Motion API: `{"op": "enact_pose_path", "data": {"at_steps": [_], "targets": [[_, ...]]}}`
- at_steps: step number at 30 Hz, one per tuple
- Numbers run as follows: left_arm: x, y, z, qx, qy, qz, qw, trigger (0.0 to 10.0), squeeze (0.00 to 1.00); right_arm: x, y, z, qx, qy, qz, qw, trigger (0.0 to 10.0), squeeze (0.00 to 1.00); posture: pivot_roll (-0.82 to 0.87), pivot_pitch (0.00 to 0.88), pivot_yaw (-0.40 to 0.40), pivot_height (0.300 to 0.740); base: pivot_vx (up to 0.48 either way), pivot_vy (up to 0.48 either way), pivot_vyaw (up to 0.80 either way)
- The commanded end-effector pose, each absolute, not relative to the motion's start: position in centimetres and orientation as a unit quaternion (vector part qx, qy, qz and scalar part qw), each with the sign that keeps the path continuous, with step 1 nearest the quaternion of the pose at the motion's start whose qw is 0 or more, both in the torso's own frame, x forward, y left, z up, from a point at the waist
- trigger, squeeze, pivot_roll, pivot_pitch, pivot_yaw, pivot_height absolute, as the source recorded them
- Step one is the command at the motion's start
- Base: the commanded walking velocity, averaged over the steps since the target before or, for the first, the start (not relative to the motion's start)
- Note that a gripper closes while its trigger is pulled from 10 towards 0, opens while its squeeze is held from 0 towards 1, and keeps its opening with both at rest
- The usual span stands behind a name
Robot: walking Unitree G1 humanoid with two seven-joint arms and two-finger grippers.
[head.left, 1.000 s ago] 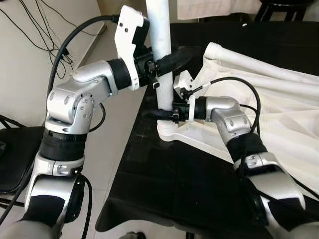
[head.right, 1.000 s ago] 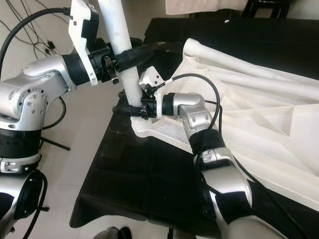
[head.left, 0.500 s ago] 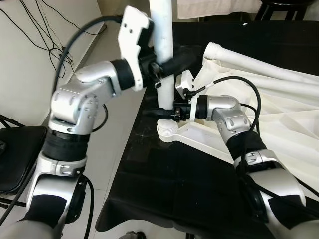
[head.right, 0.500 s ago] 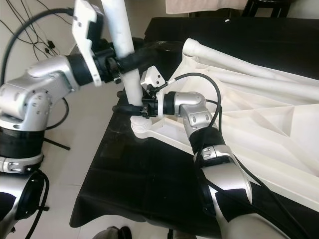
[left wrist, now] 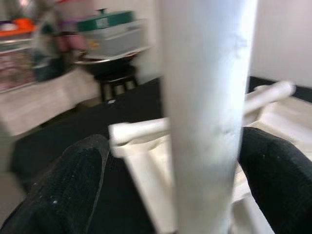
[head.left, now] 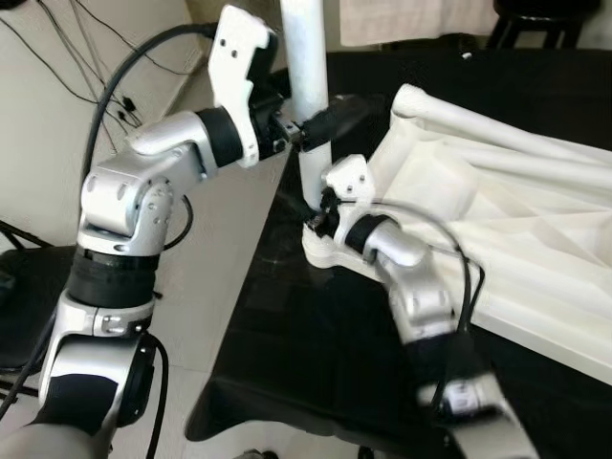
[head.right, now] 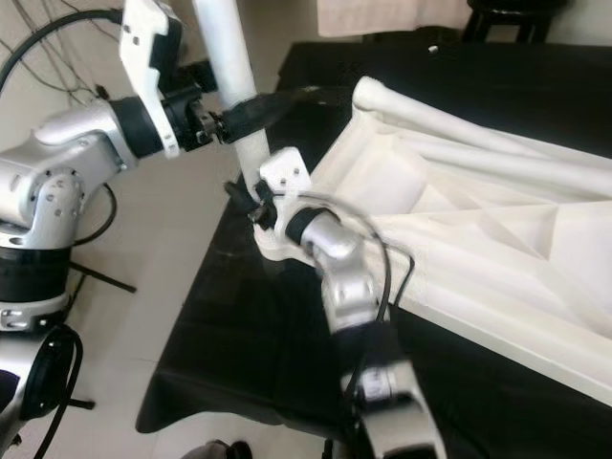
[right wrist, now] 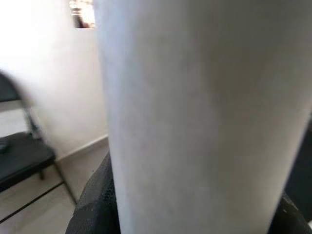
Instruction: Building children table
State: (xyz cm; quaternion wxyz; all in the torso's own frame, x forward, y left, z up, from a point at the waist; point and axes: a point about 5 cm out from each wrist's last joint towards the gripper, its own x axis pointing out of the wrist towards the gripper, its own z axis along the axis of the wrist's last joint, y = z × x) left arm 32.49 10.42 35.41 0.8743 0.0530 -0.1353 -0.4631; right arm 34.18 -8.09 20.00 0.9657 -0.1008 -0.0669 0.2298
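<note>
A: Left eye view first: where's the leg (head.left: 306, 86) relative to each tool?

B: Upright between the fingers of both. The left tool (head.left: 308, 129) is open around it high up; the right tool (head.left: 314, 212) is closed around it low, just above the corner socket (head.left: 325, 251) of the upturned tabletop (head.left: 497, 220) on the black surface (head.left: 316, 354).

A: So the long axis?

B: Vertical, straight over the socket. I'd judge it needs pressing downward, and the right tool is nearer.
</note>
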Motion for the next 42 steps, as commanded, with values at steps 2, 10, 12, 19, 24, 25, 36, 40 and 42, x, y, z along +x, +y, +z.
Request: {"op": "enact_pose_path", "data": {"at_steps": [2,10,12,19,24,25,36,40,42], "targets": [[32.5,10.9,35.2,0.065,-0.135,-0.451,0.88,10.0,0.0,34.0,-8.7,15.6,-0.096,0.035,0.222,0.97,0.0,0.0,-0.03,0.157,0.081,0.74,0.0,0.0,0.0],[32.0,11.3,35.1,0.074,-0.142,-0.443,0.882,10.0,0.0,35.7,-8.9,17.1,-0.089,0.019,0.219,0.971,0.0,0.0,-0.03,0.152,0.067,0.74,0.0,0.0,0.0],[31.4,11.7,35.1,0.075,-0.146,-0.442,0.882,10.0,0.0,35.8,-8.9,17.3,-0.088,0.018,0.218,0.972,6.9,0.0,-0.03,0.154,0.066,0.74,0.0,0.0,0.0],[29.1,12.8,35.3,0.082,-0.154,-0.453,0.874,10.0,0.0,35.1,-8.6,18.0,-0.087,0.025,0.182,0.979,10.0,0.0,-0.02,0.158,0.059,0.74,0.0,0.0,0.0],[27.8,13.7,35.5,0.101,-0.161,-0.44,0.878,10.0,0.0,35.5,-8.9,18.4,-0.07,0.017,0.182,0.981,10.0,1.0,-0.01,0.16,0.054,0.74,0.0,0.0,0.0],[27.3,14.3,35.5,0.11,-0.165,-0.419,0.886,10.0,0.0,35.9,-9.1,18.9,-0.057,0.01,0.192,0.98,10.0,1.0,-0.01,0.162,0.055,0.74,0.0,0.0,0.0],[25.6,15.6,33.6,0.12,-0.169,-0.342,0.916,10.0,0.0,36.6,-10.0,21.5,-0.045,-0.045,0.288,0.956,10.0,0.58,0.0,0.175,0.043,0.74,0.0,0.0,0.0],[24.8,15.7,31.6,0.109,-0.15,-0.328,0.926,10.0,0.0,36.7,-10.4,22.6,-0.05,-0.06,0.341,0.937,10.0,0.0,0.01,0.179,0.039,0.74,0.0,0.0,0.0],[24.4,15.7,30.6,0.104,-0.139,-0.326,0.929,10.0,0.0,36.7,-10.5,23.0,-0.052,-0.066,0.365,0.927,10.0,0.0,0.01,0.18,0.038,0.74,0.0,0.0,0.0]]}}
